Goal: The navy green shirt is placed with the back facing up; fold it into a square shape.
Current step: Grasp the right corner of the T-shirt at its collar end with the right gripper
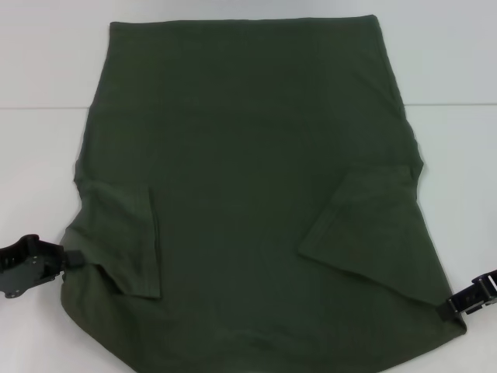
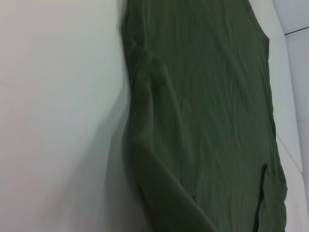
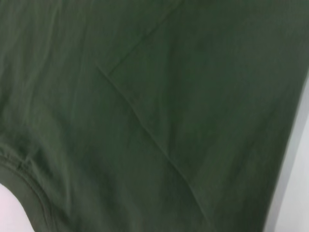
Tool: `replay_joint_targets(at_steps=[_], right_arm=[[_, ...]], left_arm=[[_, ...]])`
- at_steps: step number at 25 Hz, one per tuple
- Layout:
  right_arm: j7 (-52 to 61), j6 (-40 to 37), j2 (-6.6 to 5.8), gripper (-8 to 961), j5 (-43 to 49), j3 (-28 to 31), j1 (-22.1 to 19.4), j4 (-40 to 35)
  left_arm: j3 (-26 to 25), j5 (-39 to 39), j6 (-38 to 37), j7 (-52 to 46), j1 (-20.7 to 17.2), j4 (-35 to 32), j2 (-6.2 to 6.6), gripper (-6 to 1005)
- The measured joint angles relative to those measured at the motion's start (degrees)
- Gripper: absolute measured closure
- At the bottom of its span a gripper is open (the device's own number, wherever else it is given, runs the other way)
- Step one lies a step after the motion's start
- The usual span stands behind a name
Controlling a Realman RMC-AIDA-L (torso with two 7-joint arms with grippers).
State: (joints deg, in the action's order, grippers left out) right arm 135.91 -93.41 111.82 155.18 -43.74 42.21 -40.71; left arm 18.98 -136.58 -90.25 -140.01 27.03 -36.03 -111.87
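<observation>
Lying flat on the white table, the navy green shirt fills the middle of the head view, plain side up, its near edge cut off by the frame. Both short sleeves are folded inward onto the body: the left sleeve and the right sleeve. The left gripper touches the shirt's left edge near that sleeve; the right gripper meets the cloth at its near right corner. The left gripper pinches the fabric; cloth hides the fingertips of the right one, so I cannot tell whether it does too. Neither wrist view shows fingers, only green cloth and table.
</observation>
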Motion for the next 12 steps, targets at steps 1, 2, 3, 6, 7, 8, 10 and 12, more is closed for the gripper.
replay_joint_targets(at_steps=[1, 2, 3, 6, 7, 8, 10, 12], right_arm=[[0.2, 0.0, 0.06, 376, 0.0, 0.0, 0.0, 0.0], [0.4, 0.1, 0.11, 377, 0.0, 0.0, 0.1, 0.0], [0.7, 0.2, 0.19, 377, 0.0, 0.0, 0.1, 0.0], [1.2, 0.6, 0.36, 379, 0.0, -0.5, 0.3, 0.1], [1.4, 0.6, 0.4, 379, 0.0, -0.7, 0.4, 0.2], [1.6, 0.7, 0.45, 380, 0.0, -1.1, 0.4, 0.2], [2.0, 1.1, 0.49, 381, 0.0, -1.6, 0.4, 0.2], [2.2, 1.3, 0.5, 382, 0.1, -2.0, 0.4, 0.0]], left_arm=[[0.0, 0.0, 0.0, 0.0, 0.0, 0.0, -0.01, 961], [0.0, 0.0, 0.0, 0.0, 0.0, 0.0, -0.01, 961], [0.0, 0.0, 0.0, 0.0, 0.0, 0.0, -0.02, 961], [0.0, 0.0, 0.0, -0.1, 0.0, 0.0, -0.01, 961], [0.0, 0.0, 0.0, -0.1, 0.0, 0.0, 0.01, 961], [0.0, 0.0, 0.0, -0.1, 0.0, 0.0, 0.01, 961], [0.0, 0.0, 0.0, -0.1, -0.1, 0.0, 0.04, 961], [0.0, 0.0, 0.0, -0.1, -0.1, 0.0, 0.05, 961]])
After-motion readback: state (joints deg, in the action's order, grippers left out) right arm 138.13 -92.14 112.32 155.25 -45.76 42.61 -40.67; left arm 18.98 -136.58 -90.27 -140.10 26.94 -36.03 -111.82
